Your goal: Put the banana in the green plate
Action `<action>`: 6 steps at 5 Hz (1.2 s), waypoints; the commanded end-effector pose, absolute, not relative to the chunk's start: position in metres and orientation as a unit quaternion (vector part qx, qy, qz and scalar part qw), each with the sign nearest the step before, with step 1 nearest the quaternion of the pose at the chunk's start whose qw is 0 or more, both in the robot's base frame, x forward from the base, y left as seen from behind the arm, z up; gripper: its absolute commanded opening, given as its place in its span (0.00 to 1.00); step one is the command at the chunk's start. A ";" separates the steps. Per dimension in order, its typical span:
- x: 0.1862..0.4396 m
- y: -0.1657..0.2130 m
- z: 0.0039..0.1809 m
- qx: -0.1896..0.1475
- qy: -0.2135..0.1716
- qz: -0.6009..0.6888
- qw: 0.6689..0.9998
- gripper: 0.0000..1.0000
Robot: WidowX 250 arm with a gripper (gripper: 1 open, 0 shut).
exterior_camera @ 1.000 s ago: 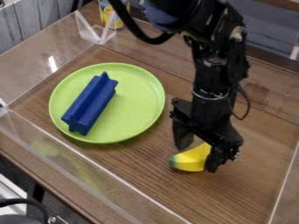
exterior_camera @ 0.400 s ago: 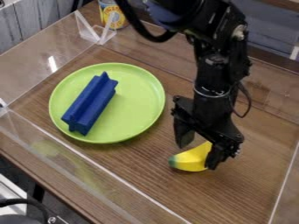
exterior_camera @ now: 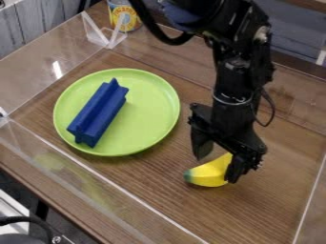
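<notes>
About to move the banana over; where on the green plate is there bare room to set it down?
The blue block fills the left half of the green plate. Its right half, nearest the hand and banana, is bare. The table between plate rim and banana is tight.

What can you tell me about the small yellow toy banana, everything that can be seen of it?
The small yellow toy banana looks like smooth plastic, curved, with a greenish tip at its left end. It lies on the brown wooden table, outside the large round lime-green plate, just off the plate's lower right rim. The black gripper points down over it with its jaws open on either side, hiding the banana's right part. Whether the fingers touch it cannot be told.
</notes>
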State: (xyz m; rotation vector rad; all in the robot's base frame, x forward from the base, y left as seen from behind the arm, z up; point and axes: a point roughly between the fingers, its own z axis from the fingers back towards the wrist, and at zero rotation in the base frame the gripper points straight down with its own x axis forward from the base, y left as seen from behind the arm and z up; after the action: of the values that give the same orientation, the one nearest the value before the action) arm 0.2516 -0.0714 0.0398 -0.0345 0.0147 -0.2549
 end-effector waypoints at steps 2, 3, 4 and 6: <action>0.261 -0.070 0.042 -0.021 -0.015 -0.122 0.992 1.00; 0.261 -0.068 0.035 -0.024 -0.017 -0.121 0.992 0.00; 0.261 -0.066 0.041 -0.019 -0.015 -0.121 0.992 0.00; 0.260 -0.056 0.082 0.001 -0.014 -0.110 0.994 0.00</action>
State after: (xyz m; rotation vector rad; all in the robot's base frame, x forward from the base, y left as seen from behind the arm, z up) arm 0.2522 -0.0568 0.0684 0.0042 0.0258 -0.2248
